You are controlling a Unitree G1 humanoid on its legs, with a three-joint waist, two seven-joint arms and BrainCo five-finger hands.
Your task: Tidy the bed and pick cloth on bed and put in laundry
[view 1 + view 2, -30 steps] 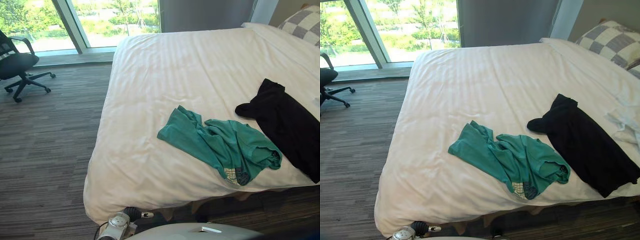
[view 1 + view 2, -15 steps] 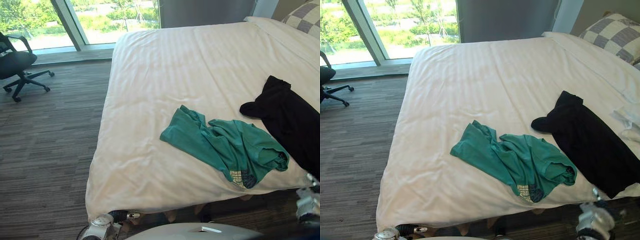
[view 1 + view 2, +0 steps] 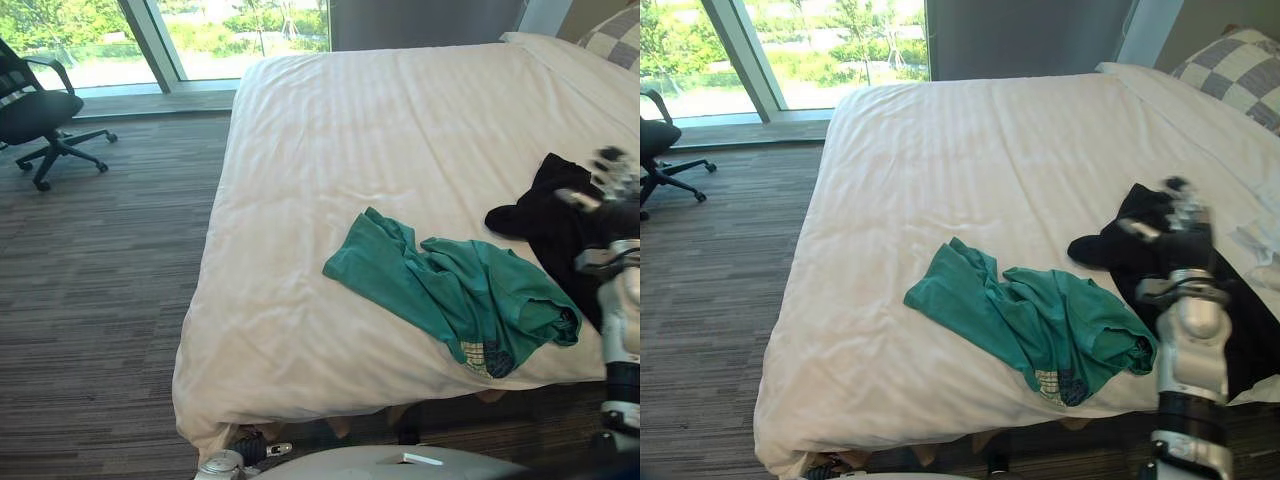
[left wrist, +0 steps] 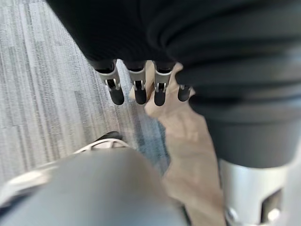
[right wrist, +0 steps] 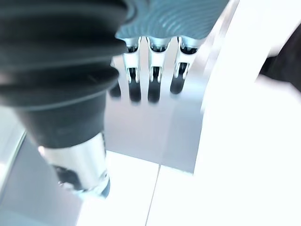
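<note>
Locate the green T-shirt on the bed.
The green T-shirt lies crumpled by the bed's near edge, right of centre in the eye views, just left of the black garment.

Black office chair (image 3: pixel 35 110) stands on wheels at the floor's far left corner, near the window (image 3: pixel 240 20). Floor (image 3: pixel 100 300) is grey-brown striped carpet. Window runs along the floor's far edge, slanted pale frame post (image 3: pixel 150 40), greenery outside. Dark grey wall (image 3: pixel 1025 35) right of the window. Grey-and-white checked pillow (image 3: pixel 1235 75) at far right.

Head eyes share the bed (image 3: pixel 330 130) from above; wrist cameras look closely along their fingers (image 4: pixel 116 90).
</note>
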